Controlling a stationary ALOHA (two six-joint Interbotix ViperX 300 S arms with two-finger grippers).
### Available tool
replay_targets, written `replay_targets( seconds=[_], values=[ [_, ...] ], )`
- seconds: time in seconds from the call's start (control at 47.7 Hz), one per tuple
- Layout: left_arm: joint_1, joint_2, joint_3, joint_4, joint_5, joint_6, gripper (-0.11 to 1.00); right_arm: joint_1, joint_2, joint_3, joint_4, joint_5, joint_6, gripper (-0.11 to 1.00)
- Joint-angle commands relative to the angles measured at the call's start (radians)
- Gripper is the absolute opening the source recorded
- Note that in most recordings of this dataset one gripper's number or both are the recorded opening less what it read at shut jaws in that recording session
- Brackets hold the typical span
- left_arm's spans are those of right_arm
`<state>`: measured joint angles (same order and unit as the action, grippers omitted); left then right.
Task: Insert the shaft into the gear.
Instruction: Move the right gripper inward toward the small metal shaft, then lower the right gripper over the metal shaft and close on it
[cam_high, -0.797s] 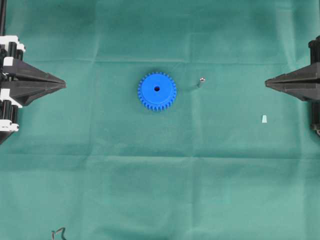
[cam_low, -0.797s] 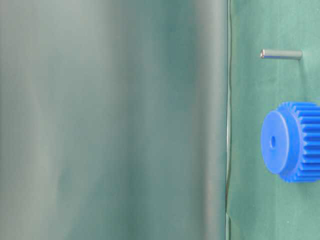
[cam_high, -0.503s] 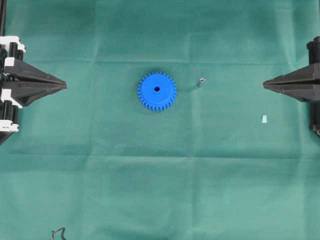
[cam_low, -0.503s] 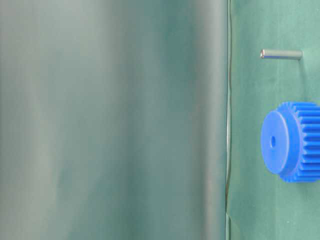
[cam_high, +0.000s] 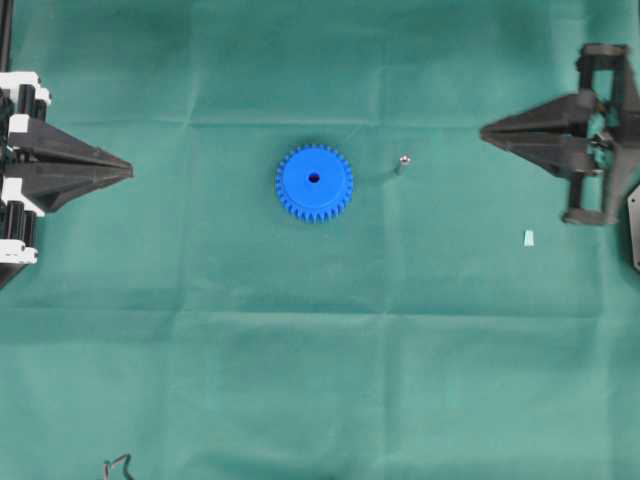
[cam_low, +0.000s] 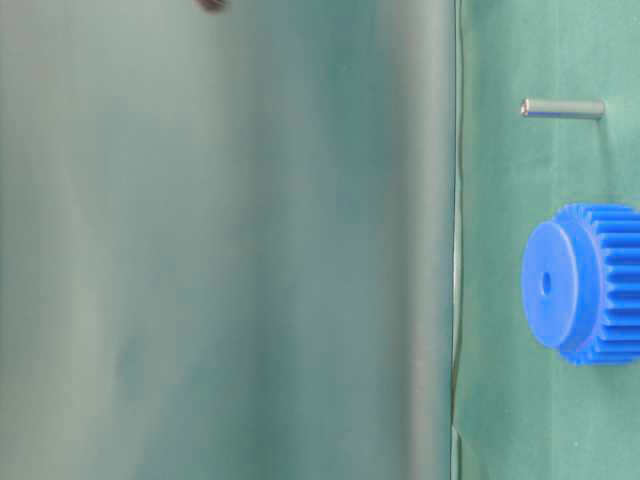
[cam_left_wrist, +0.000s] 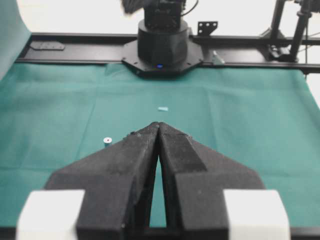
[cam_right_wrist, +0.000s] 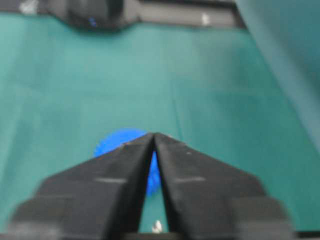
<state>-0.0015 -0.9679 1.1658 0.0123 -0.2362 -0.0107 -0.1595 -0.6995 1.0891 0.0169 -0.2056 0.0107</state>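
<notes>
Now the right gripper (cam_high: 484, 131), jaws pressed together and empty, must part them, then straddle the upright shaft (cam_high: 402, 163) beside the gear (cam_high: 314, 182).

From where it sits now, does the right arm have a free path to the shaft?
Probably yes. The shaft stands on open cloth beside the gear, on the side facing the right gripper, with nothing between them. Its fingertips meet, so it must open first.

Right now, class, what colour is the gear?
Bright blue; the gear shows best in the overhead view.
</notes>
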Motion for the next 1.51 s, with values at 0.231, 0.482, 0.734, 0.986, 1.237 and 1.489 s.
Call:
replay_targets(
  seconds=[0.231, 0.482, 0.734, 0.986, 1.237, 1.489],
  values=[
    [-0.002, 0.003, -0.026, 0.003, -0.005, 0.000, 0.00, -0.037, 0.319, -0.087, 0.040, -0.031, 0.002, 0.84],
    [-0.002, 0.005, -0.028, 0.003, -0.003, -0.002, 0.00, -0.051, 0.514, -0.127, 0.063, -0.067, 0.000, 0.81],
    [-0.002, 0.005, -0.026, 0.003, 0.002, -0.002, 0.00, -0.061, 0.591, -0.123, 0.081, -0.097, 0.000, 0.80],
    [-0.002, 0.005, -0.026, 0.003, 0.005, -0.002, 0.00, -0.061, 0.626, -0.130, 0.087, -0.106, 0.000, 0.80],
    [-0.002, 0.003, -0.026, 0.003, 0.005, -0.003, 0.00, -0.061, 0.658, -0.141, 0.089, -0.107, 0.000, 0.79],
    [-0.002, 0.003, -0.026, 0.003, 0.005, -0.003, 0.00, -0.061, 0.676, -0.163, 0.087, -0.097, -0.003, 0.32]
  ],
)
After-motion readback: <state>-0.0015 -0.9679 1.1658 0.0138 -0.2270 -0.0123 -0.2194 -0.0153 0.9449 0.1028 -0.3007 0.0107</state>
